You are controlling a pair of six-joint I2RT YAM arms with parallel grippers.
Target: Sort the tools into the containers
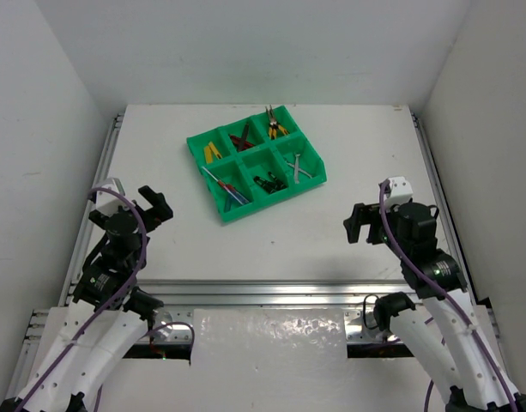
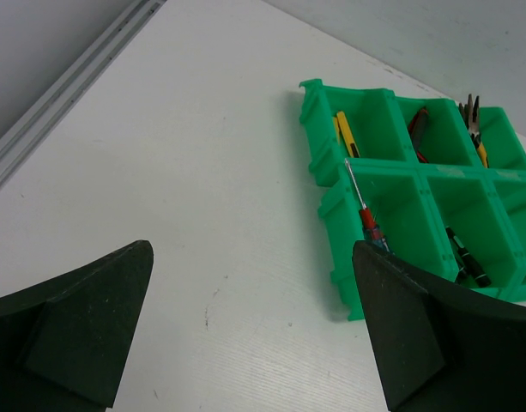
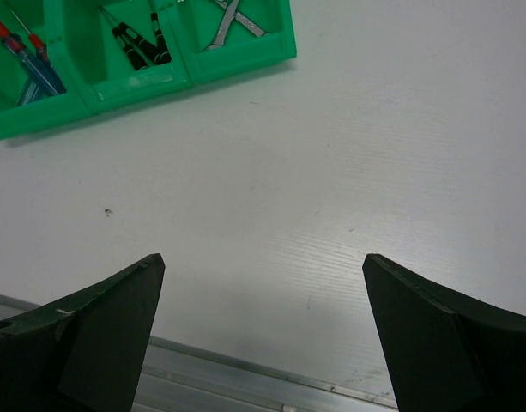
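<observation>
Tools all lay inside the bright green six-compartment plastic tray [image 1: 194,148], well apart from both arms: yellow-handled pliers [image 1: 275,126] in the far right cell, tips jutting over its wall; silver open-end wrenches [image 1: 299,166] near right; thin red-and-blue-handled screwdrivers [image 1: 231,189] near left. Left gripper [image 1: 157,202] and right gripper [image 1: 359,225] hung well above the table, jaws wide apart, empty. Sorting judged complete; best to hold clear and check the pliers' overhang before nudging

A white worktop [image 1: 331,154] stands enclosed by plain white walls [image 1: 39,103] at left, right and far. Silver metal rails [image 1: 89,215] run along its left, right and near edges. A glossy white sheet [image 1: 267,336] lies at the near middle, just nearer than the near rail.
</observation>
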